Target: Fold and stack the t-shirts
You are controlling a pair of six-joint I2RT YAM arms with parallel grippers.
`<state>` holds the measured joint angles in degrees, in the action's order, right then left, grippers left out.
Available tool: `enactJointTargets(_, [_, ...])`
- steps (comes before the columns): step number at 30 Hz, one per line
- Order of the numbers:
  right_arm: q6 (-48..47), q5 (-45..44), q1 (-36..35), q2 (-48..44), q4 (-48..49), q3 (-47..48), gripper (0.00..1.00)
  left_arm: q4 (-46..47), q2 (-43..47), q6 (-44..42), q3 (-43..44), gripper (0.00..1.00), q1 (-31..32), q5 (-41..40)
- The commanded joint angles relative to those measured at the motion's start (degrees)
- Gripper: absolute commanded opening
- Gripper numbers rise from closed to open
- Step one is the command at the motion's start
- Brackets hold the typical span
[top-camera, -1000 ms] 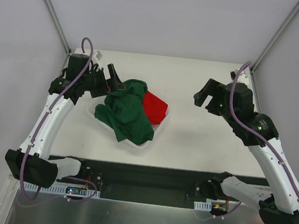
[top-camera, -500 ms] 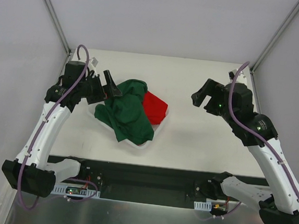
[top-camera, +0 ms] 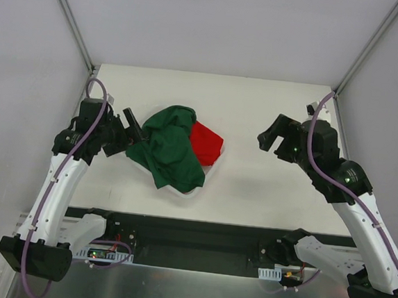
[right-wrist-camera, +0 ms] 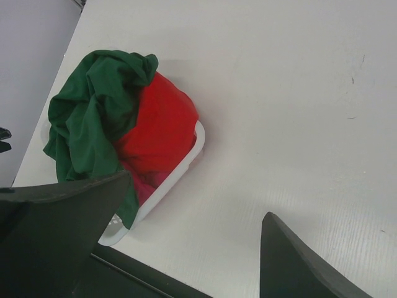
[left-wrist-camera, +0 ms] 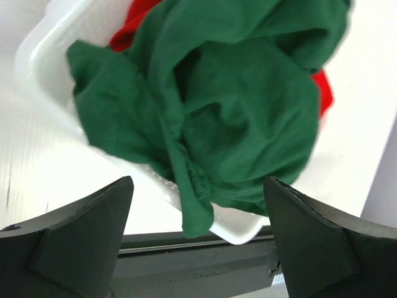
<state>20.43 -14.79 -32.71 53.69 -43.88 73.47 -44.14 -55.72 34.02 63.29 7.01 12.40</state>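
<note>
The dark green t-shirt (top-camera: 168, 146) lies heaped over the white basket (top-camera: 192, 191), draping over its near rim. It also shows in the left wrist view (left-wrist-camera: 242, 105) and the right wrist view (right-wrist-camera: 87, 118). The red t-shirt (top-camera: 205, 142) sits under it at the basket's right side and shows in the right wrist view (right-wrist-camera: 158, 133). A bit of the pink t-shirt (right-wrist-camera: 144, 186) shows below the red one. My left gripper (top-camera: 133, 126) is open and empty at the basket's left edge. My right gripper (top-camera: 273, 136) is open and empty, above the table right of the basket.
The basket (left-wrist-camera: 56, 56) stands left of the table's middle, near the front edge. A black rail (top-camera: 198, 233) runs along the table's near edge. Grey walls and metal posts (top-camera: 71, 19) bound the table at the sides and back.
My left arm has drawn back to the left and toward the near side, away from the green shirt. My right gripper has shifted slightly down and toward the near side. The shirts have not moved.
</note>
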Motion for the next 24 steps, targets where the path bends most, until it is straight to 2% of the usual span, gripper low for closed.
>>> enactJointTargets(1, [-0.7, -3.9, 0.1, -0.3, -4.3, 2.8, 0.96, -2.2, 2.4, 5.7, -1.9, 0.83, -0.8, -5.2])
enactJointTargets(4, [-1.2, -5.8, 0.2, -0.3, -5.7, 3.4, 0.96, -2.0, 1.8, 8.0, -4.8, 0.80, -0.8, -5.9])
enactJointTargets(9, [-1.4, -5.9, 0.2, -0.5, -5.9, 3.0, 0.96, 0.8, 3.3, 11.8, -10.0, 0.64, -0.8, -10.5])
enactJointTargets(14, [-1.1, -10.3, 0.2, 0.6, -12.1, 5.2, 0.96, 6.0, 3.7, 17.5, -14.7, 0.57, -0.8, -11.1])
enactJointTargets(20, [-2.4, -12.1, 0.3, 1.5, -15.4, 9.3, 0.96, 7.7, 3.7, 22.0, -21.0, 0.55, -0.3, -15.8])
enactJointTargets(24, [-2.3, -12.9, 0.3, 1.6, -15.4, 9.8, 0.96, 11.6, 3.4, 23.5, -23.7, 0.55, -0.2, -15.3])
